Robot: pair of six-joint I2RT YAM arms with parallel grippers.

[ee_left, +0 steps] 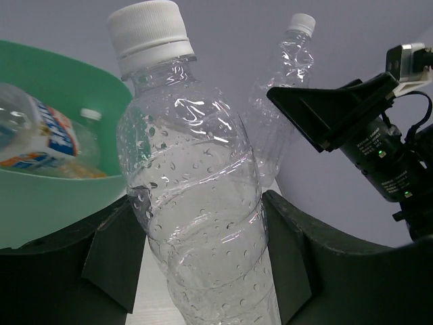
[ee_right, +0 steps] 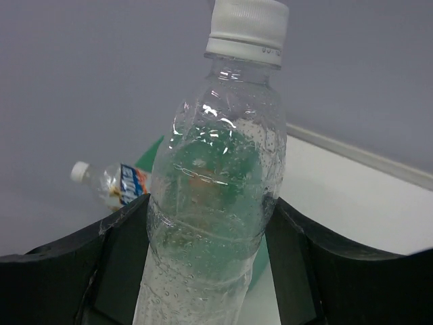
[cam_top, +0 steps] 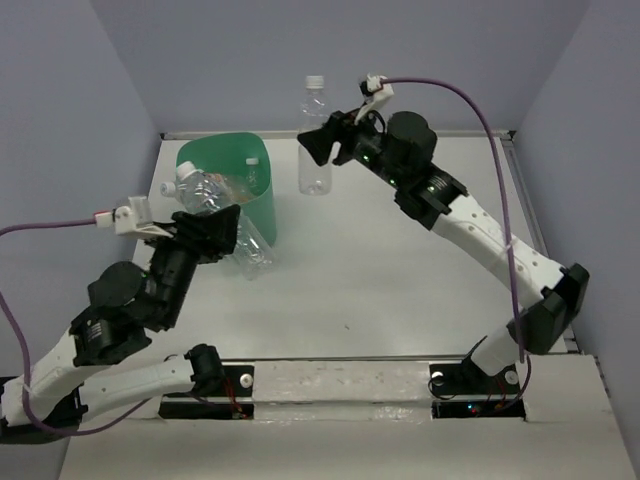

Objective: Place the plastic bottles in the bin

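The mint-green bin [cam_top: 258,195] stands at the back left and holds several bottles, one with a blue-white label [ee_left: 47,135]. My left gripper [cam_top: 215,232] is shut on a clear, label-free bottle [cam_top: 255,252] next to the bin's near side. In the left wrist view this bottle [ee_left: 196,203] sits between the fingers [ee_left: 111,257], white cap up. My right gripper [cam_top: 330,142] is shut on a second clear bottle [cam_top: 315,165], upright, to the right of the bin. It fills the right wrist view [ee_right: 216,223], with the bin [ee_right: 152,152] behind it.
Grey walls enclose the white table [cam_top: 400,290] at the back and sides. A labelled bottle [ee_right: 115,184] pokes above the bin's rim in the right wrist view. The right gripper [ee_left: 338,115] shows in the left wrist view, close to the right of my left gripper.
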